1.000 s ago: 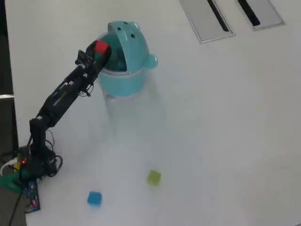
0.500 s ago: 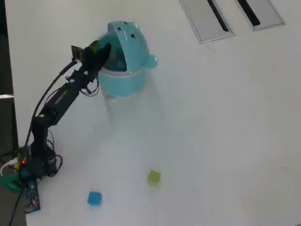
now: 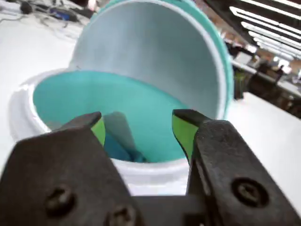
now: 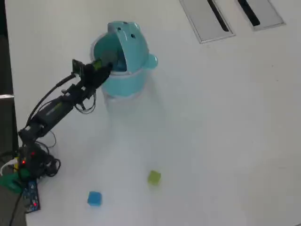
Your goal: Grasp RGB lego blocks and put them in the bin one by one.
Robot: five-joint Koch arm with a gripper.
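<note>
Wrist view puts us right at the jaws [image 3: 138, 132]: they stand spread apart with nothing between them, green pads [image 3: 182, 132] bare, poised just over the bin's [image 3: 21, 113] white rim. Past the pads, the teal inside of the bin opens up, and low down near the front there's a darker blue shape that I can't make out; no red block is clearly visible in there. Beyond that, the lid [image 3: 150, 52] is flipped up and standing behind the opening.

Overhead, the arm [image 4: 56, 108] reaches up from its base at the lower left, jaws right at the bin's mouth. Well away from the bin, toward the bottom of the view, two blocks sit on the tabletop [image 4: 225, 132]: the blue block [image 4: 94, 198] and, a little nearer the bin and to its right, the green block [image 4: 154, 177]. No red block anywhere on the tabletop.

My read: with empty jaws over the bin and red missing, one block has probably gone in, though the pictures don't confirm it. Two remain to fetch, blue and green, both untouched and well apart from the jaws.
</note>
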